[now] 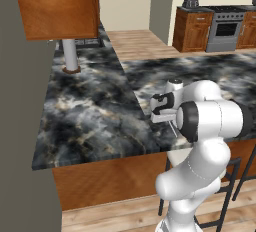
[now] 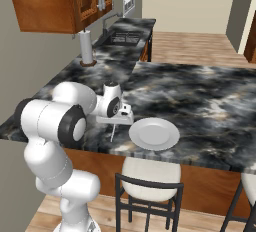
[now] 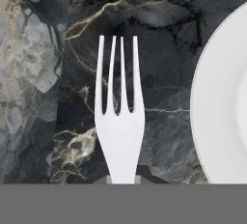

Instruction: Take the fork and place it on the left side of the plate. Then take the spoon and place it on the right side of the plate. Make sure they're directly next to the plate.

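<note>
Dark marbled stone forms the surface (image 2: 200, 96), an L-shaped run with wooden cabinets (image 2: 55, 1) above its far end. Near its front edge lies the white plate (image 2: 154, 133). Just to the plate's left the pincer (image 2: 113, 126) is closed tight on the fork (image 3: 118, 117), whose tines point away over the stone beside the plate's rim, apart from it.

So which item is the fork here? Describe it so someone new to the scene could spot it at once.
Start at the dark marble counter and find the round white plate near its front edge. Just left of the plate, the gripper is shut on the fork, which points away over the counter. It is thin, white and four-tined, far narrower than the plate.
</note>
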